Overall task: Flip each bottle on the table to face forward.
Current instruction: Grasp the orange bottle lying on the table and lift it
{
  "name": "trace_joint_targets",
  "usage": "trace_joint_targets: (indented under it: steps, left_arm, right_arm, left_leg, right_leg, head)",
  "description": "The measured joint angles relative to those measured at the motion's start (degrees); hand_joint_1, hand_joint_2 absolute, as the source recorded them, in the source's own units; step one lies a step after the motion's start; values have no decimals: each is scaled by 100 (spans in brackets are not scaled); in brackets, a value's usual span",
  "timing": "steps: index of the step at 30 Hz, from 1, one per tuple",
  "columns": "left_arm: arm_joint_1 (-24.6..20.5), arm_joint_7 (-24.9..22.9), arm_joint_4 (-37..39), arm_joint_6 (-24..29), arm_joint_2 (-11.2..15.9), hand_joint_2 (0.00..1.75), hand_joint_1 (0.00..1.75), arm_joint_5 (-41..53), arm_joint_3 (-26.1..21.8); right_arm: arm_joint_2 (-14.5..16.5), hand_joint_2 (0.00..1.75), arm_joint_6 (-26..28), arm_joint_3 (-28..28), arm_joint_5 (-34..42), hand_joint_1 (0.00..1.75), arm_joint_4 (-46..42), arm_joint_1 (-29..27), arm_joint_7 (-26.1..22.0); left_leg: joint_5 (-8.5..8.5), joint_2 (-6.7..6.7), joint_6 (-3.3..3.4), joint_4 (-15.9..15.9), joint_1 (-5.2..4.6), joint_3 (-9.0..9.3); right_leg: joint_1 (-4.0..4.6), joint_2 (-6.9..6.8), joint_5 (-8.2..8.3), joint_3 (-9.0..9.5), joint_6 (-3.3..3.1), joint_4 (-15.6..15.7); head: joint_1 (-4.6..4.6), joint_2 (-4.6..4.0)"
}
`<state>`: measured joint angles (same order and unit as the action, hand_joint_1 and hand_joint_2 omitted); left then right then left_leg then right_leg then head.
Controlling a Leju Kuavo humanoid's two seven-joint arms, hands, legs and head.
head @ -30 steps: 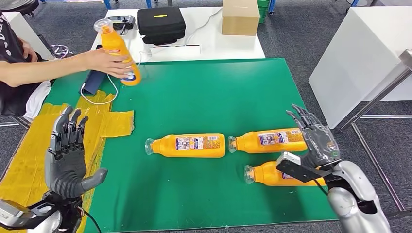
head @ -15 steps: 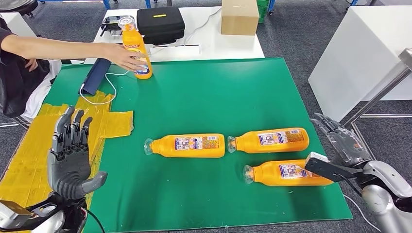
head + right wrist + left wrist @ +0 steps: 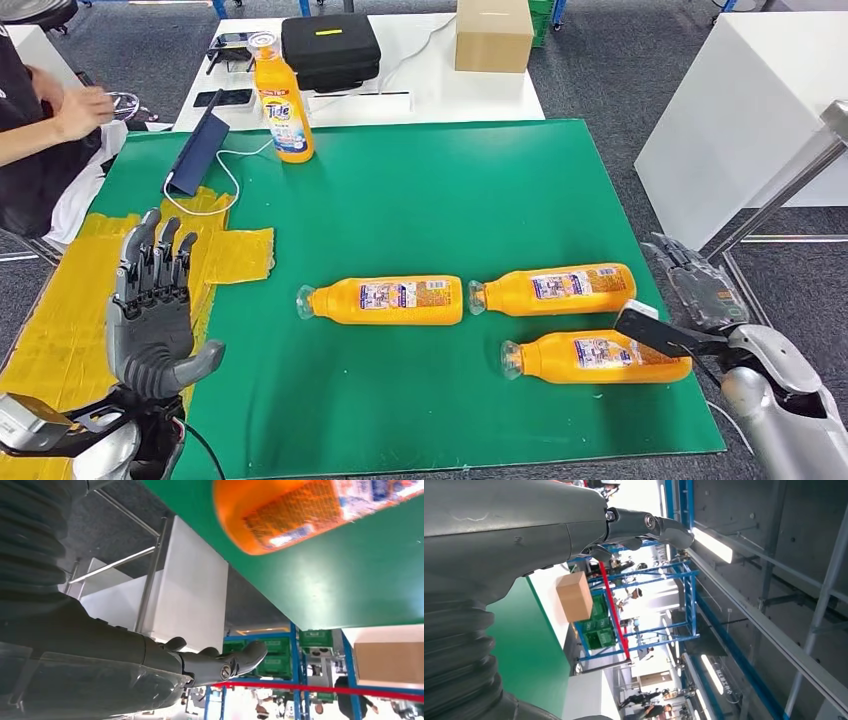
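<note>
**Three bottles lie flat, both hands empty, one bottle already upright**

At the upper left of the head view a person [image 3: 45, 120] sits beside the desk [image 3: 420, 190], arms drawn back to the body. Just below, at the lower left, the left hand [image 3: 150, 320] is raised over the yellow taped patch [image 3: 60, 320], palm toward the camera, fingers spread and upright, holding nothing.

Right of the person, near the far edge of the green mat, an upright bottle [image 3: 280, 100] stands with its label toward the camera, beside a dark flat device [image 3: 198, 155] with a white cable. Behind it on the white table are a black case [image 3: 330, 48] and a cardboard box [image 3: 494, 34].

In the middle of the frame the left lying bottle [image 3: 385, 300] rests on its side, cap pointing left. Just right of it the upper lying bottle [image 3: 555, 288] lies the same way, its cap almost at the first one's base. Below that, the lower lying bottle [image 3: 595, 357] lies nearest the right edge of the mat.

At the lower right the right hand [image 3: 700, 290] sits off the mat's edge, fingers loosely extended, empty, close to the base of the lower lying bottle but not touching it.

Judging by this, the step in hand is a fresh approach. The next move likely calls for the right hand to reach inward, close around the upper lying bottle's body and stand it up, label forward.
</note>
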<state>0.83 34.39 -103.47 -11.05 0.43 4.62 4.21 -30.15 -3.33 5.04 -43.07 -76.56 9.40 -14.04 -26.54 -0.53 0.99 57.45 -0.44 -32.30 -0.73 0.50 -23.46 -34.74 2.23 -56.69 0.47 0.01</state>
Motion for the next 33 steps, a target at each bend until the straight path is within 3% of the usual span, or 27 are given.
trace_joint_targets:
  steps: [15, 25, 33]
  left_arm:
    - [-178, -88, 242, -83, -57, 175, 0, -103, 53]
    - [-173, -89, 264, -114, -70, 175, 0, -110, 54]
    - [-222, -54, 397, -164, -93, 175, 0, -204, 80]
  right_arm:
    - [616, 175, 109, 526, -268, 0, 970, 824, -30]
    - [730, 175, 68, 709, -331, 0, 1182, 901, -33]
    - [571, 175, -630, 1178, -241, 0, 1962, 1393, -122]
  left_leg:
    - [2, -5, 1, 0, 0, -2]
    - [2, -5, 1, 0, -1, -2]
    - [4, -6, 2, 1, -1, -2]
  right_leg:
    - [0, -1, 0, 1, 0, -1]
    - [-1, -1, 0, 0, 0, -1]
    - [-2, -1, 1, 1, 1, -1]
  head:
    - [0, -1]
    - [0, 0]
    - [0, -1]
